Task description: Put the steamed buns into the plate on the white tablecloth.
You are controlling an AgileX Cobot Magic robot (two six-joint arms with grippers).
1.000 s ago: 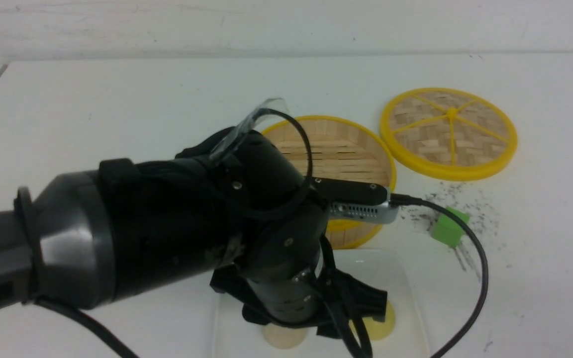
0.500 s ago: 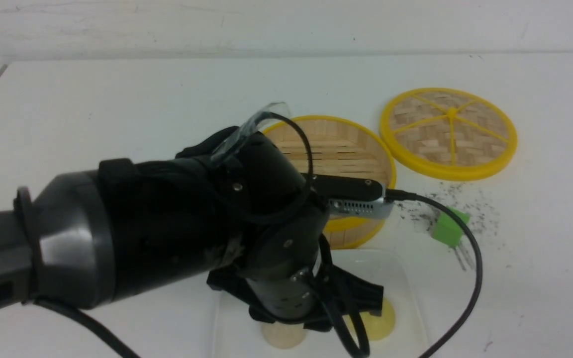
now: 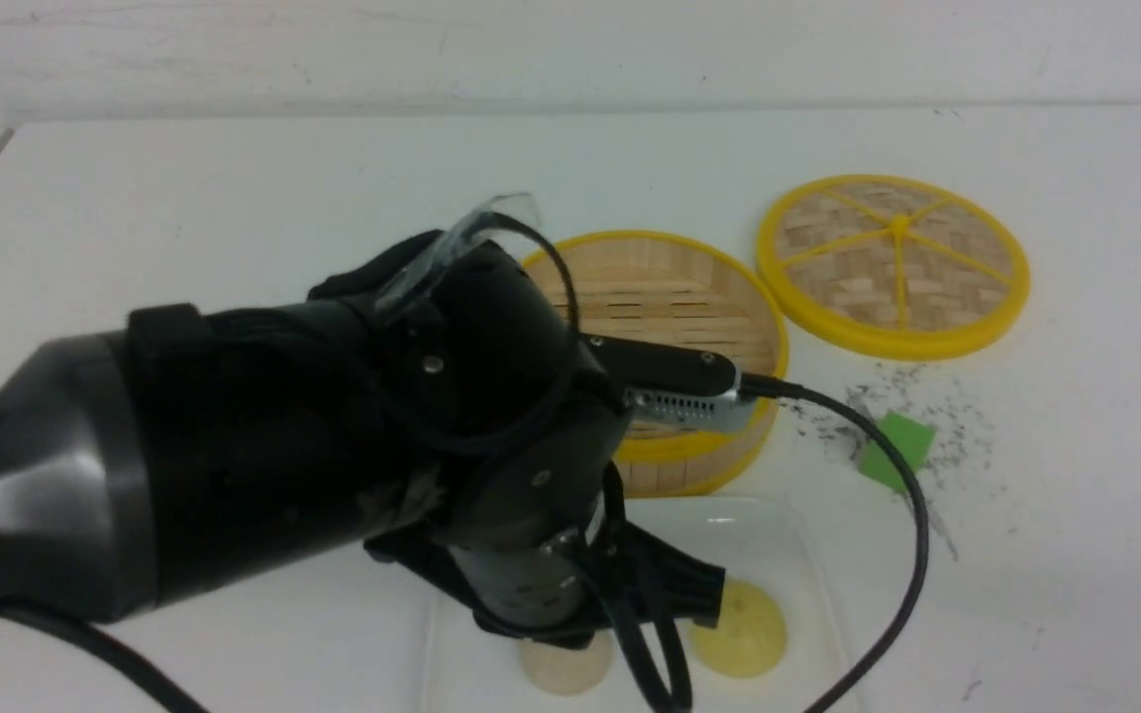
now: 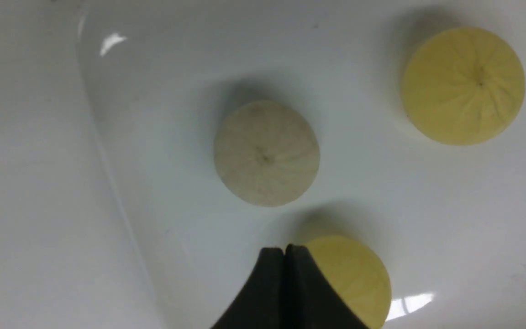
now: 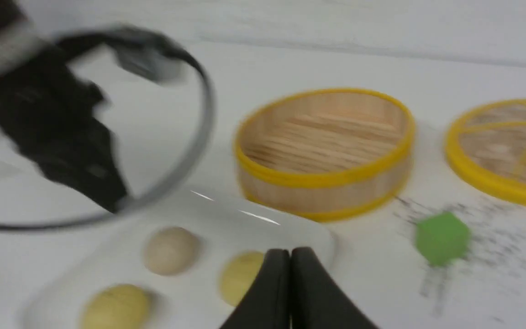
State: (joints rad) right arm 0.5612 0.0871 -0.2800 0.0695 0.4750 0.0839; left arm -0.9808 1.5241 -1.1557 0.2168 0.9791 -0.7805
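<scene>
Three steamed buns lie in the white plate (image 4: 176, 114) on the white tablecloth (image 3: 234, 198). In the left wrist view I see the off-white bun (image 4: 266, 153), one pale yellow bun (image 4: 464, 84), and a second yellow bun (image 4: 359, 278) partly behind my left gripper (image 4: 284, 250). That gripper is shut and empty, above the plate. The front view shows the plate (image 3: 778, 545), the off-white bun (image 3: 566, 665) and one yellow bun (image 3: 739, 642) below my left arm. My right gripper (image 5: 289, 252) is shut and empty, near the plate (image 5: 244, 214).
The round yellow-rimmed steamer basket (image 3: 674, 297) stands empty just behind the plate. Its woven lid (image 3: 892, 262) lies flat to the right. A green cube (image 3: 897, 451) sits on dark specks right of the basket. My left arm (image 3: 283, 446) and its cable fill the foreground.
My left arm has moved slightly to the left, still over the plate. The yellow bun on the plate's right side now shows more fully in the front view.
</scene>
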